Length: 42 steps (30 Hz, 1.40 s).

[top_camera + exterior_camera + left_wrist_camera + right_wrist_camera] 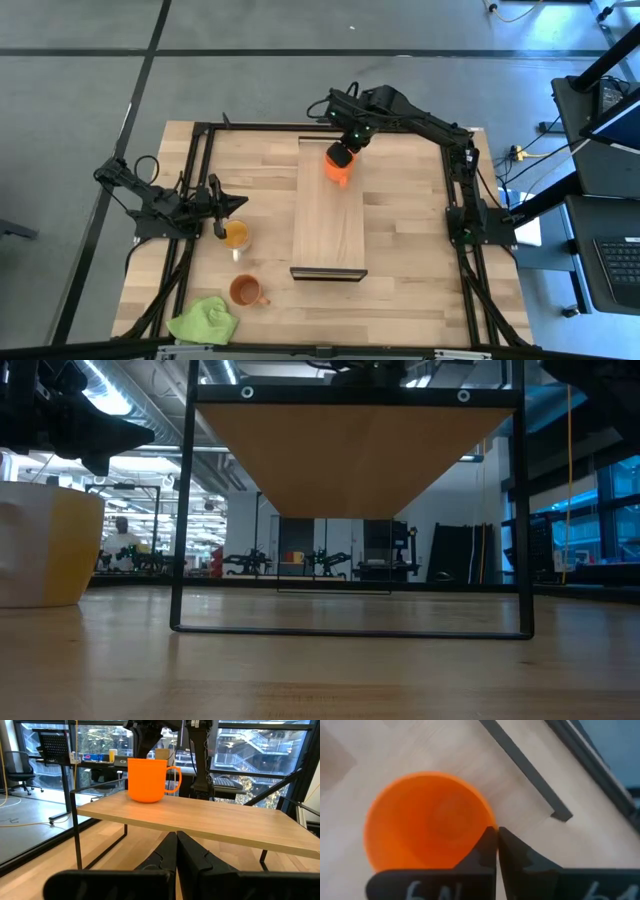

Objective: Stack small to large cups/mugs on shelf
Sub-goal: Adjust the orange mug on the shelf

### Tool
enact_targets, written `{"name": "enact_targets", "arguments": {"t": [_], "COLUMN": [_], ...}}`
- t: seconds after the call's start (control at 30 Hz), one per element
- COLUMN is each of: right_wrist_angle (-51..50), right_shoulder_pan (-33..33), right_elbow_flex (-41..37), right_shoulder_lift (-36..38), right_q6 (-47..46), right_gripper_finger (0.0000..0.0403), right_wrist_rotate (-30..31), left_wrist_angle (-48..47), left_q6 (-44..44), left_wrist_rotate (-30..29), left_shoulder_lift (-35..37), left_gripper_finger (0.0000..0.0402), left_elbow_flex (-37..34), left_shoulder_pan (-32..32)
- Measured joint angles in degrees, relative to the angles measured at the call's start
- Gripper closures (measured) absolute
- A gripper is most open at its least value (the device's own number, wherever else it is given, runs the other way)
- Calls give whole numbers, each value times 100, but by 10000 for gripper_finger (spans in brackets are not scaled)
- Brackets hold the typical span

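The bright orange mug [339,168] [146,780] stands upright on its base at the far end of the light wood shelf [328,225] [215,820], handle toward the near side. My right gripper [347,148] [496,831] is above its far-right rim, fingers pointing down and shut. The amber-yellow cup [236,235] [45,545] stands on the table left of the shelf. The rust-brown mug [244,291] stands nearer the front edge. My left gripper [220,226] [176,837] hangs shut just beyond the amber cup, touching nothing. My right gripper has the orange mug's rim [489,824] at its fingertips, from above and pointing down. One finger [480,851] lies over the inside of the mug, the other outside the wall. The mug stands upright with its base on the shelf.
A lime-green cloth [205,321] lies at the table's near left corner, next to the brown mug. The shelf stands on thin black legs [180,510], with open space beneath. Black frame rails [195,180] run along the table's sides. Bare shelf surface stretches toward the near end.
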<state>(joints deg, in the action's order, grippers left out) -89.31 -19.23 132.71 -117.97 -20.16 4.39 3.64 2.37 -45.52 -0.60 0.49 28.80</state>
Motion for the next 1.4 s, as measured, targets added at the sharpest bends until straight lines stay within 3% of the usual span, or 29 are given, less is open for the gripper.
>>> {"name": "enact_targets", "arguments": {"t": [0.3, 0.47, 0.73, 1.23, 1.4], "right_wrist_angle": [571, 611, 621, 546, 498], "right_shoulder_pan": [14, 5, 1, 70, 28], "right_elbow_flex": [-476, -432, 226, 188, 187], "right_shoulder_lift": [-43, -34, -20, -17, -17], "right_q6": [2637, 3277, 3387, 3245, 3241], "right_gripper_finger": [399, 399, 399, 397, 376], "right_wrist_rotate": [-907, -501, -608, -661, -661], "left_wrist_angle": [0, 0, 0, 0, 0], "left_q6": [-1, -2, -1, 0, 0], "left_wrist_rotate": [0, 0, 0, 0, 0], "left_shoulder_lift": [0, 0, 0, 0, 0], "left_gripper_finger": [401, 401, 401, 401, 401], "left_elbow_flex": [0, 0, 0, 0, 0], "left_shoulder_pan": [0, 0, 0, 0, 0]}}
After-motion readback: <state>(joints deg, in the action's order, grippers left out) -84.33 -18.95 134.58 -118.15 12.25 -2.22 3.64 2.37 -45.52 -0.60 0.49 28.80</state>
